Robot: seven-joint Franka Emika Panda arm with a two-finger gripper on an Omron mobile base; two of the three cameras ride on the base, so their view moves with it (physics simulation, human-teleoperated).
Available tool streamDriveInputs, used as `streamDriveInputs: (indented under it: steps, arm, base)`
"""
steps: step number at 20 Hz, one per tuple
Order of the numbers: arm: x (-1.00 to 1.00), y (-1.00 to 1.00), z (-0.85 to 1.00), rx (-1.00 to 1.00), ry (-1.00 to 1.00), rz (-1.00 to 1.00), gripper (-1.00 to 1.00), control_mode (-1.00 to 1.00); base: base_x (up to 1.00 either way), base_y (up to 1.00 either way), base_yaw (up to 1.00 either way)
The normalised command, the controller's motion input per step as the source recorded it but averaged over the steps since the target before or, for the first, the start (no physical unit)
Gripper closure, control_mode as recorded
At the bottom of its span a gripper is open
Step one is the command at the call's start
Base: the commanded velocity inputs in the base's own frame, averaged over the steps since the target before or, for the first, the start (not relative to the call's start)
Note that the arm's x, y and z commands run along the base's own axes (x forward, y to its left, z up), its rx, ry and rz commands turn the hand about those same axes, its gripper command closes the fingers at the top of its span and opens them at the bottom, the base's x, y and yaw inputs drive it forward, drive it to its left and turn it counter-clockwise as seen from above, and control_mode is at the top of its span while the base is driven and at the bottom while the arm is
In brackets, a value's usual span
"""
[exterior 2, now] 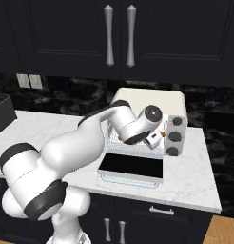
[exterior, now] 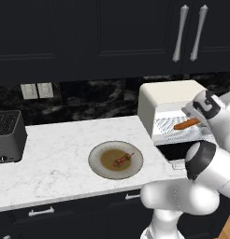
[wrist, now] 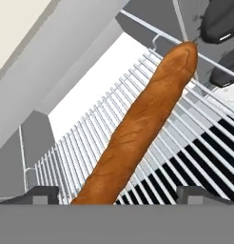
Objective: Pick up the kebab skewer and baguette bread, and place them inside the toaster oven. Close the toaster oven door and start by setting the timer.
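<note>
Orange-brown baguette bread [wrist: 142, 124] lies on the toaster oven [exterior: 170, 100] wire rack [wrist: 90, 152], frame centre; my gripper [wrist: 118, 194] stands wide, holding nothing. The kebab skewer [exterior: 122, 160] lies on the plate [exterior: 96, 161], lower centre

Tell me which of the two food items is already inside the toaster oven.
The baguette bread: the smooth orange-brown loaf lies on the wire rack inside the toaster oven. The kebab skewer sits on the plate on the counter.
</note>
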Motion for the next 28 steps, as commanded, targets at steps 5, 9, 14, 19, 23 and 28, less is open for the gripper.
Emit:
streamDriveInputs:
  steps: [5,9,14,19,23,28]
  arm:
    - [-0.82,0.53,0.48,0.00,0.06,0.00,-1.00,-1.00]
    - [-0.92,0.94,0.18,0.00,0.21,0.00,-1.00,-1.00]
    - [-0.82,0.97,0.18,-0.01,0.21,0.01,-1.00,-1.00]
    - [-0.16,1.00,0.04,0.00,0.31,0.00,-1.00,-1.00]
    - [0.24,1.00,-0.11,0.00,0.29,0.00,-1.00,-1.00]
    - [0.29,0.91,-0.30,0.00,0.18,0.00,-1.00,-1.00]
  base:
    - [0.00,0.00,0.00]
    - [0.00,0.00,0.00]
    - [0.00,0.00,0.00]
    - [0.00,0.00,0.00]
    - [0.00,0.00,0.00]
    - [0.00,0.00,0.00]
